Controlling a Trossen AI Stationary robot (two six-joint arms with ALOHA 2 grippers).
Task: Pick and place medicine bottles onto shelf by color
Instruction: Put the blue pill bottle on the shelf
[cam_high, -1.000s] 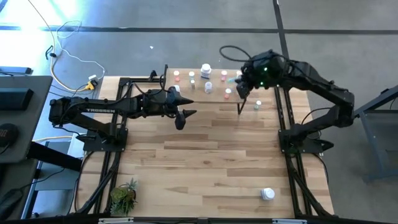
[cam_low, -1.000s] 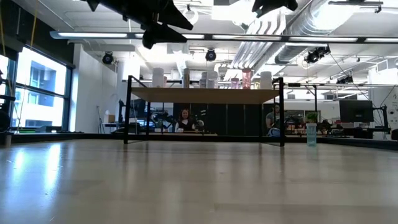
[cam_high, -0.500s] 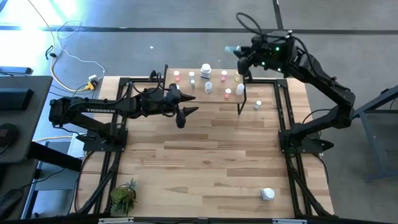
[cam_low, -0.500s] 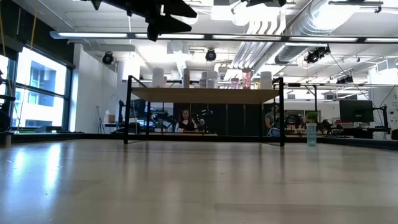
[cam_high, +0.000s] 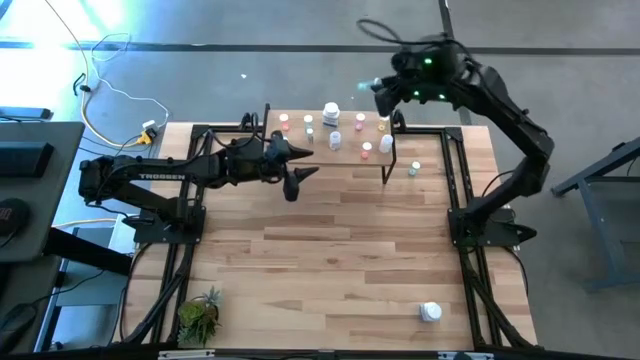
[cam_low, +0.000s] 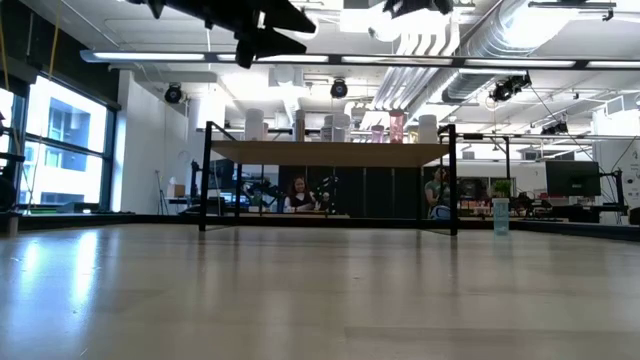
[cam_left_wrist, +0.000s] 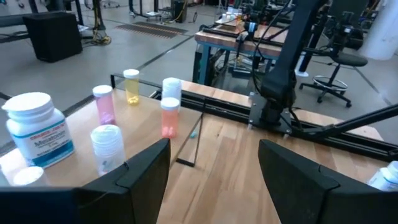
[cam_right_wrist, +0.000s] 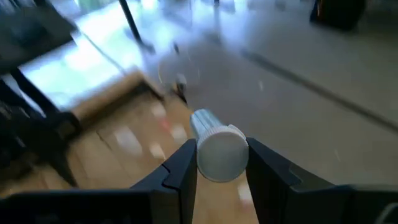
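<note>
Now, right gripper (cam_right_wrist: 219, 163): fingers pinch a white-capped bottle (cam_right_wrist: 216, 148), raised past the shelf's (cam_high: 345, 150) far right edge.
Left gripper (cam_left_wrist: 211, 165): fingers spread, empty, beside the shelf.

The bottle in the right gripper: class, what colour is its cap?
White or pale grey; the bottle shows best in the right wrist view, clamped in the right gripper.

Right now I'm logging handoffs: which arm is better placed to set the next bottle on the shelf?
Right. Its fingers already clamp a bottle above the shelf's far edge; the left gripper hovers open and empty.
</note>
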